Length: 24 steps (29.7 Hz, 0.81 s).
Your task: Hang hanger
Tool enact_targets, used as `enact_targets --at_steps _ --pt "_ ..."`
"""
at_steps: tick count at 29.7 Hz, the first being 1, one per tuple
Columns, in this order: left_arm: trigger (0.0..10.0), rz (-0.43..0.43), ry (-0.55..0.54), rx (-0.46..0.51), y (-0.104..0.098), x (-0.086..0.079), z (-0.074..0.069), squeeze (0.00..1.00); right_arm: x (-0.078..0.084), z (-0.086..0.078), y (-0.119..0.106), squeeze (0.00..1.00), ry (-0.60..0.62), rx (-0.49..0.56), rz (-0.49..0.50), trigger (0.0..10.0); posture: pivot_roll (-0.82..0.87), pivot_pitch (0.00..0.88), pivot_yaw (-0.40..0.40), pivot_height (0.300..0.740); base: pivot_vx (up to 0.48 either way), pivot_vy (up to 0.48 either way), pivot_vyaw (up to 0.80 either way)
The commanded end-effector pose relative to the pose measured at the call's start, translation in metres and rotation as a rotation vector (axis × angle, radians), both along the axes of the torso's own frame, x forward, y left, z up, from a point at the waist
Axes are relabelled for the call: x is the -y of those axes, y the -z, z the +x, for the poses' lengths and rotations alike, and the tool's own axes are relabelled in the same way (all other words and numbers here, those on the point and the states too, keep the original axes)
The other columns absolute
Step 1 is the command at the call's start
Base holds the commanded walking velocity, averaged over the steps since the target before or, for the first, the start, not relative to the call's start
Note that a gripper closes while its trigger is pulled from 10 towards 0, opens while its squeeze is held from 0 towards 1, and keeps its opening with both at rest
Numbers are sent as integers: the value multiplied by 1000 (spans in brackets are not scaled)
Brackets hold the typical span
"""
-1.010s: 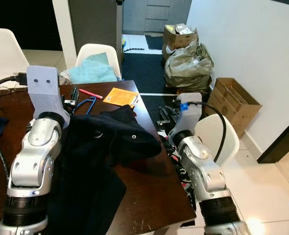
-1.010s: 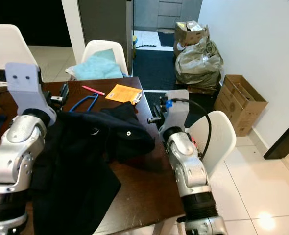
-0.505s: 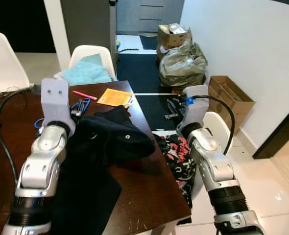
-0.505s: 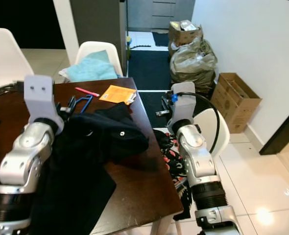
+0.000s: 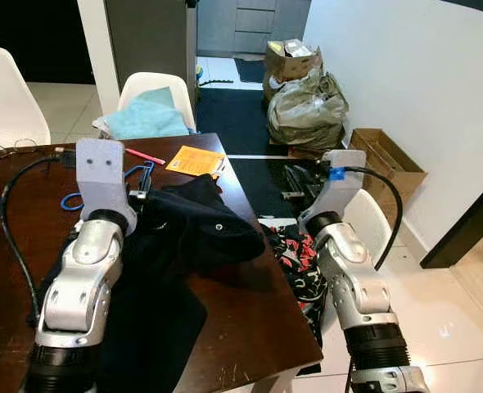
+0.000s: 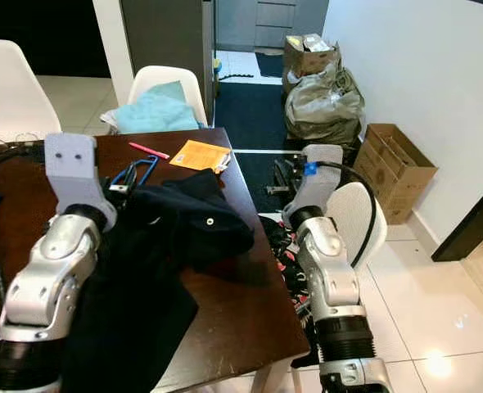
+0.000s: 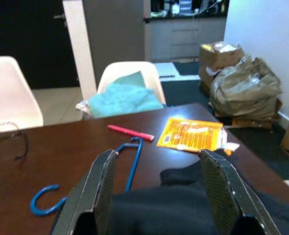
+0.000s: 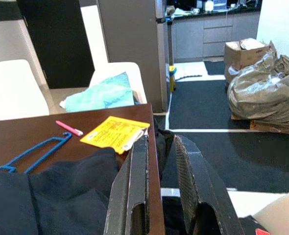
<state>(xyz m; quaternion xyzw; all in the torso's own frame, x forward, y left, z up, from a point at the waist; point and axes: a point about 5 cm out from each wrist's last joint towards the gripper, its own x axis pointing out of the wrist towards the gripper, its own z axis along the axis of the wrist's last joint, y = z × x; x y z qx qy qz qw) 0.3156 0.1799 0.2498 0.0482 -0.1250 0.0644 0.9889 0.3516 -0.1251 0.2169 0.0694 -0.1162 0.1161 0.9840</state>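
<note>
While the left arm reaches forward over the dark wooden table (image 5: 250,303), its left gripper (image 7: 159,196) hangs above the black garment (image 5: 184,237), fingers spread wide, holding nothing. Just beyond lies the blue hanger (image 7: 85,181), flat on the wood. Beside the table's edge, the right gripper (image 8: 159,186) is raised, fingers almost together, empty.
</note>
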Motion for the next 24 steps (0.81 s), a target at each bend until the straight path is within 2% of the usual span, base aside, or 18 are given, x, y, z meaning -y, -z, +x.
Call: enact_targets --at_steps 1,6,9,17,24 --pt "10000 -3 12 -19 5 4 2 0 1 -1 10 0 7 -35 -21 10000 75 103 -61 740 0 0 0" --pt "10000 5 21 -19 3 3 3 0 -2 -2 13 0 -4 -42 -24 10000 76 119 -52 740 0 0 0" --pt "10000 44 52 -5 1 4 4 0 -8 -4 17 0 -25 -33 -50 10000 76 116 -49 740 0 0 0" --pt "10000 12 55 -5 -1 5 5 0 -11 -4 16 0 -28 -46 -24 10000 73 121 -46 740 0 0 0" --pt "10000 -5 35 -9 0 0 6 0 -18 -5 22 0 -47 -81 -29 10000 72 125 -50 740 0 0 0"
